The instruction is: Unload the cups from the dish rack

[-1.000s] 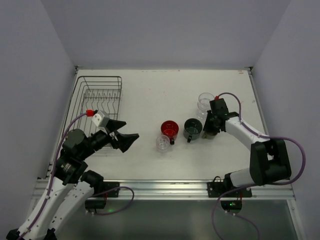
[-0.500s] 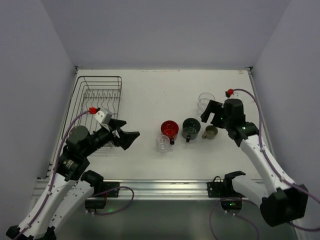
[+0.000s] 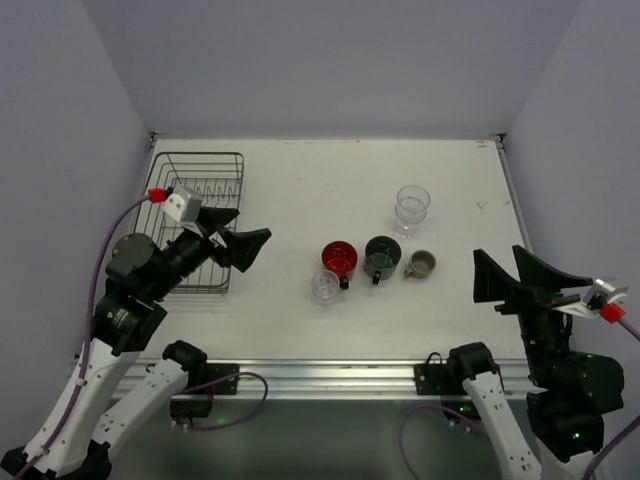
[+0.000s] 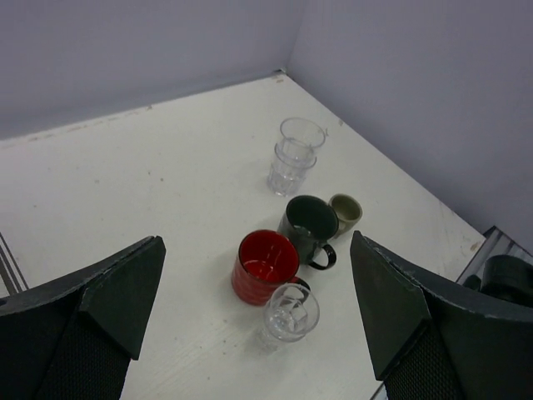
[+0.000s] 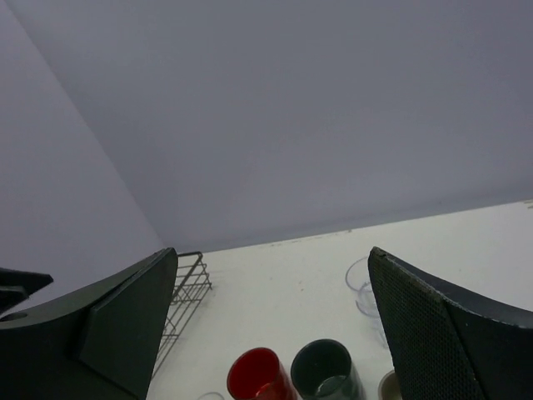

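Top external view: the cups stand on the white table [image 3: 300, 180], grouped just right of the frame's centre. They are well apart from the dish rack [image 3: 200, 156], which lies in the upper left. The red mug [image 3: 340, 259] and the dark green mug [image 3: 384, 255] sit just beside each other, open tops up. A small clear tumbler [image 3: 326, 286] is just below and left of the red mug. The tan cup [image 3: 422, 264] is just right of the green one. A taller clear tumbler [image 3: 412, 207] stands apart, above them in the frame. The left gripper [image 3: 245, 232] hangs at the rack's right edge, jaws spread wide and holding nothing. The right gripper [image 3: 503, 265] is in the lower right of the frame, clear of the cups, its jaws likewise wide apart and empty.
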`<state>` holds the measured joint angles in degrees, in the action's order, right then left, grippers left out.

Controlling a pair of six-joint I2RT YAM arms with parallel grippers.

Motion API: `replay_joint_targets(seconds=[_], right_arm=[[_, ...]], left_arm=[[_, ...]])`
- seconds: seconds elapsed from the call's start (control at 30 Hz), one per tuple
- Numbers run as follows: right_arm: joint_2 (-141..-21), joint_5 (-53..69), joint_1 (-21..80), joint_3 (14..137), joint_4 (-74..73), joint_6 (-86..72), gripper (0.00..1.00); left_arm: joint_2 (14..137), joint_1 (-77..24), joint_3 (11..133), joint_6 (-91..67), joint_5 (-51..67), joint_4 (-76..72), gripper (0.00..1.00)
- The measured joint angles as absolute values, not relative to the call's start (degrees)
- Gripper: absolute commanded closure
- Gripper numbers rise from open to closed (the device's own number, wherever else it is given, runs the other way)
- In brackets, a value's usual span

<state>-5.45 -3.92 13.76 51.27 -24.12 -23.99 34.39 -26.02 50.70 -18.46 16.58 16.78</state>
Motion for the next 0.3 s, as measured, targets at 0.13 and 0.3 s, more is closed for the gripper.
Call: replay_joint_targets(seconds=[0.13,0.3], right_arm=[[-4.0,-5.3,13.8,50.7,-26.3,-23.4,0.01],[-1.9,-4.3,13.8,45.8,-26.4,-24.4,0.01]], left_arm=[[33.3,-26.0,53.7,-18.5,13.0,16.6,0.00],[31.0,-26.0,52.2,-19.1,9.3,16.9,0.00]])
